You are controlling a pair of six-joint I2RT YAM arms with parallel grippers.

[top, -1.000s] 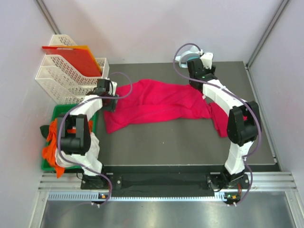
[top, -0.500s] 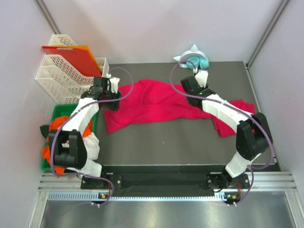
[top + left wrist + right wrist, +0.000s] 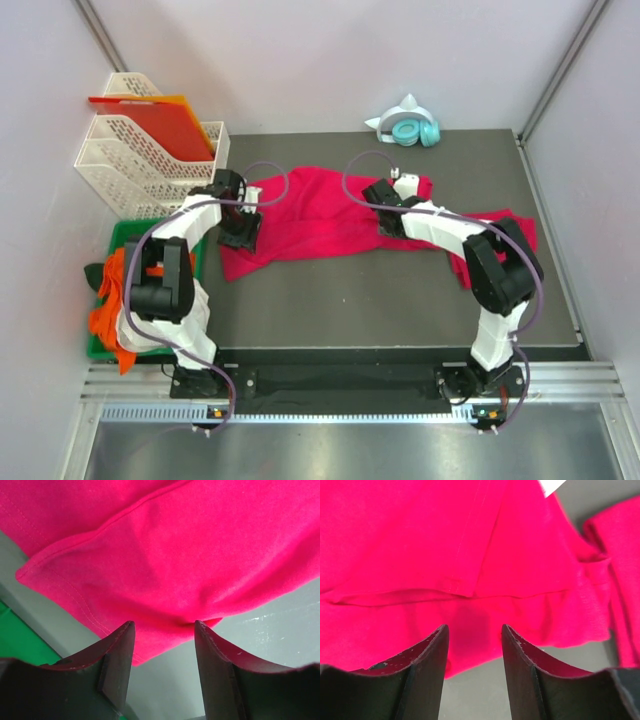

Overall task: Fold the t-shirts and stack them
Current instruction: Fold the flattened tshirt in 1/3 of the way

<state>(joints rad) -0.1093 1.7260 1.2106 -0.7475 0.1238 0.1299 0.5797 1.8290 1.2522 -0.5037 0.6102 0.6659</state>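
One crimson-pink t-shirt (image 3: 320, 215) lies crumpled across the worktop (image 3: 350, 300) from 9 to 3 o'clock, and its 3 o'clock end is partly hidden by the right arm. The left gripper (image 3: 164, 627) is open above the hem at 9 o'clock. The right gripper (image 3: 472, 630) is open above the middle (a white label (image 3: 551, 486) is cut off there). If the fingers touch the cloth, I cannot tell.

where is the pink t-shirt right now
In the top view the t-shirt lies crumpled across the middle of the table, its left end under the left gripper and its right part under the right gripper.
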